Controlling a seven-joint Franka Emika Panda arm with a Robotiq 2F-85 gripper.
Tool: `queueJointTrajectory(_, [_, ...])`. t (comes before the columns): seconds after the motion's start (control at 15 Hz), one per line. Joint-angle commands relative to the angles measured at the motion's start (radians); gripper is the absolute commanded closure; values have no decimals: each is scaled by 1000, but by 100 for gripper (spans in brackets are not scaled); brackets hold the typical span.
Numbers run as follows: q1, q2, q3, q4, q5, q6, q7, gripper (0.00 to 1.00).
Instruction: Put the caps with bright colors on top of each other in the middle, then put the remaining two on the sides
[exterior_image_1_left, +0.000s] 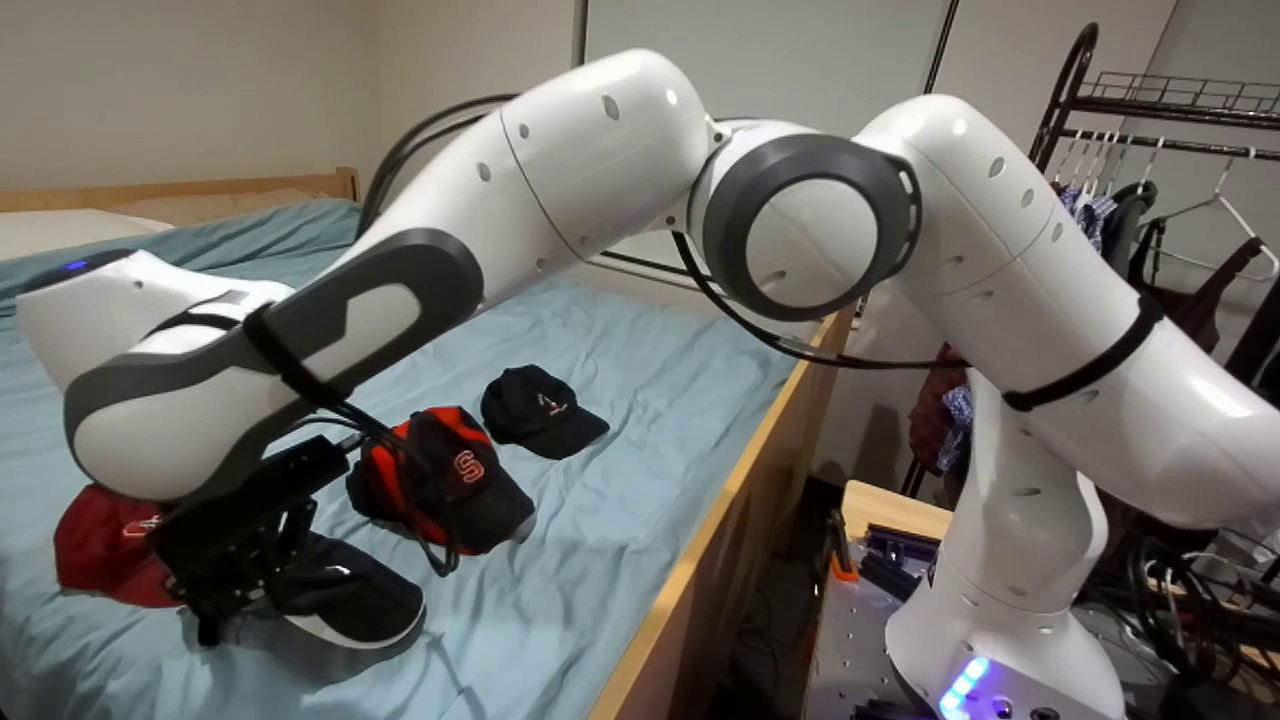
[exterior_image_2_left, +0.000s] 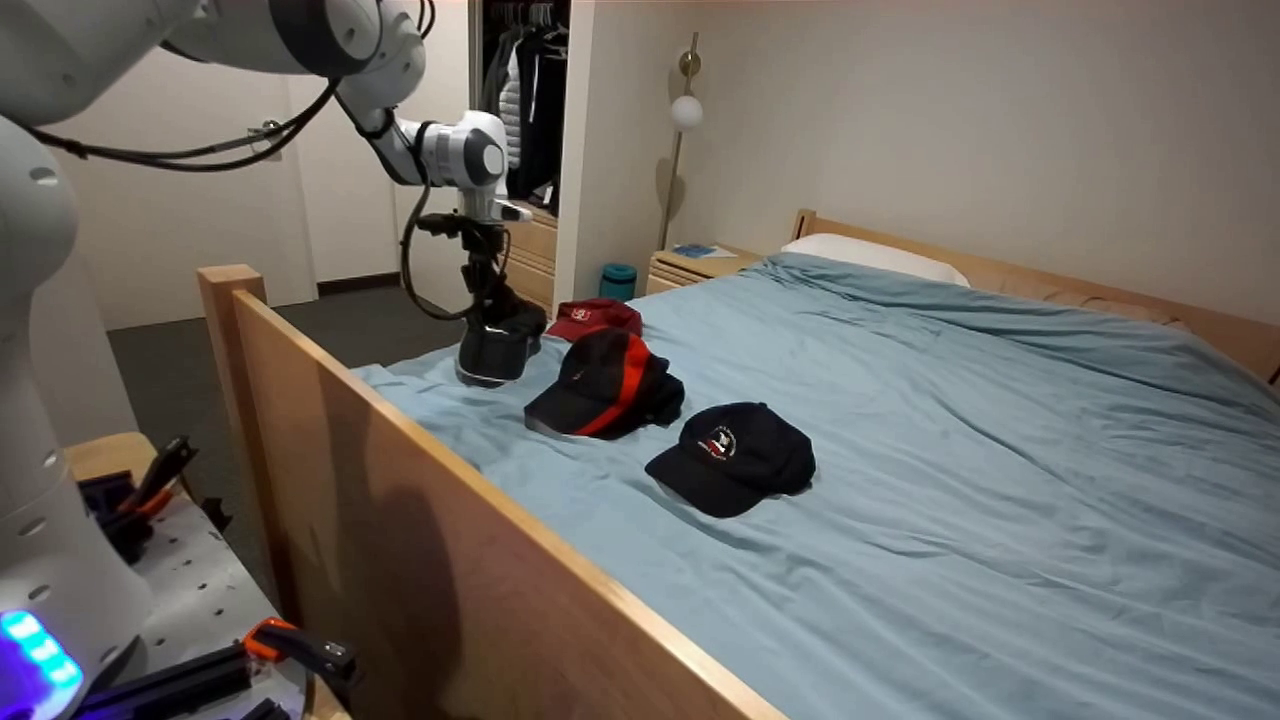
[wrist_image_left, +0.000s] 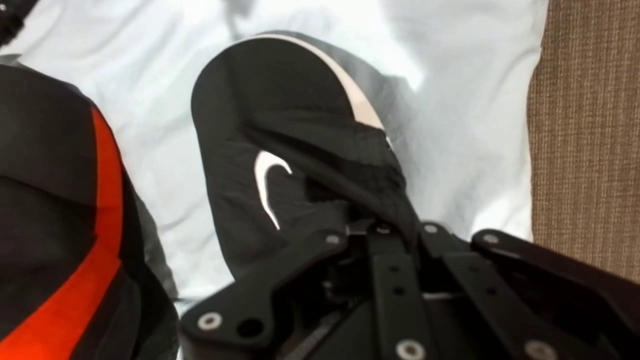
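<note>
In the wrist view the gripper (wrist_image_left: 407, 231) is occupying the lower right, its jaws drawn narrow and holding a pinched fold of the black cap with the white swoosh (wrist_image_left: 300, 120), which is filling the middle of the frame. Whether that cap is bearing on the bed (exterior_image_2_left: 950, 450), I cannot tell. The red-striped black cap (wrist_image_left: 60, 215) is lying at the left edge, apart from it.

In an exterior view the dark red cap (exterior_image_1_left: 105, 545) is sitting at the lower left, partly behind the gripper. Near the center, the black cap with the small emblem (exterior_image_1_left: 540, 410) is resting upright, beside the striped one.

In an exterior view, an open closet (exterior_image_2_left: 538, 240) at the upper left of center is holding hanging jackets (exterior_image_2_left: 543, 120); right of it a teal bin (exterior_image_2_left: 618, 283) is standing, its inside hidden. At the upper right of an exterior view, a rack (exterior_image_1_left: 1180, 112) is carrying clothes (exterior_image_1_left: 1125, 240) on hangers.
</note>
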Motion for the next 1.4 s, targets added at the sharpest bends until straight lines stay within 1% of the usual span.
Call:
queueJointTrajectory(0.0, [2,23,1,27,24,-60,158,97])
queueJointTrajectory(0.2, [11,-11,-20,-66,42,28,312,97])
queueJointTrajectory(0.4, [17,-8,-37,-100,40,93,466,97])
queueJointTrajectory(0.47, [2,-8,-23,-108,24,111,521,97])
queueJointTrajectory(0.67, [-17,-46,-34,-190,29,175,656,97])
queueJointTrajectory(0.93, [-39,-61,-55,-230,31,204,829,97])
queueJointTrajectory(1.07, [-51,-48,-55,-208,40,187,916,96])
queueJointTrajectory(1.13, [-51,-41,-57,-196,40,178,966,71])
queueJointTrajectory(1.2, [-62,-35,-43,-186,50,186,989,71])
queueJointTrajectory(1.27, [-65,-32,-33,-184,44,201,996,67])
queueJointTrajectory(1.33, [-65,-29,-27,-177,36,195,999,61])
